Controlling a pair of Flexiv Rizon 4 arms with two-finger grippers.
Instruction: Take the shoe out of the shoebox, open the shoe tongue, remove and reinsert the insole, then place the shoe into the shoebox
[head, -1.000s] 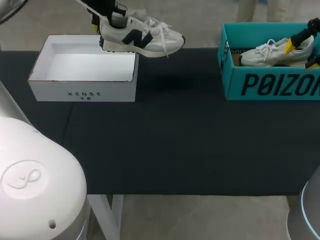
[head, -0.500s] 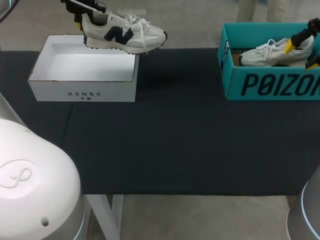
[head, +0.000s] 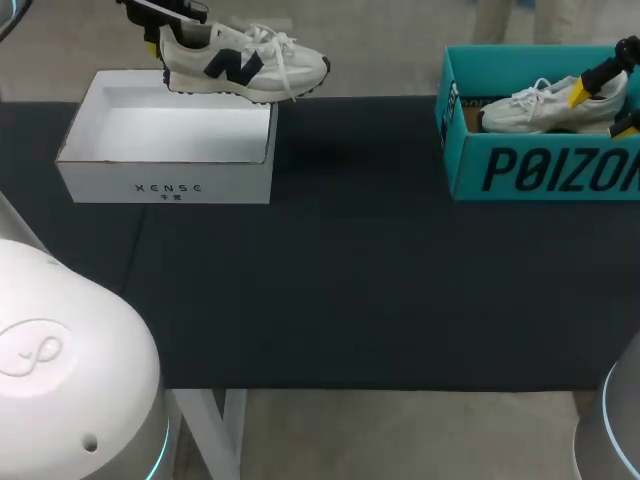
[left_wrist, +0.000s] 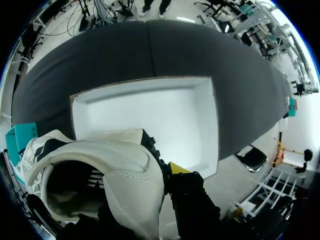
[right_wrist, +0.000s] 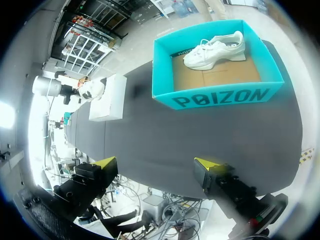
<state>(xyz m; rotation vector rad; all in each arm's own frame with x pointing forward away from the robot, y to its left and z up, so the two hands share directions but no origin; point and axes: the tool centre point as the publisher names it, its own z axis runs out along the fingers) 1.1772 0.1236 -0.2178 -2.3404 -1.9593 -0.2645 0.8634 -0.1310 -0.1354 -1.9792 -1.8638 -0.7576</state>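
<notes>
Shoebox (head: 165, 165), white, sits at the left; over its far edge the left gripper (head: 168, 38) pinches a white sneaker (head: 245, 65) by the heel, toe pointing right. At the right, a teal box (head: 540, 165) holds a second sneaker (head: 540, 105); the right gripper (right_wrist: 157, 164) hangs above, fingers spread wide.

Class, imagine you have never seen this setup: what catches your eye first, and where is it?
A white sneaker hangs in the air over the far side of the open white shoebox, gripped at its heel by the left end effector. On the right of the table, a bright teal shoebox holds a second white shoe; the right end effector hangs open, clear of it.
</notes>
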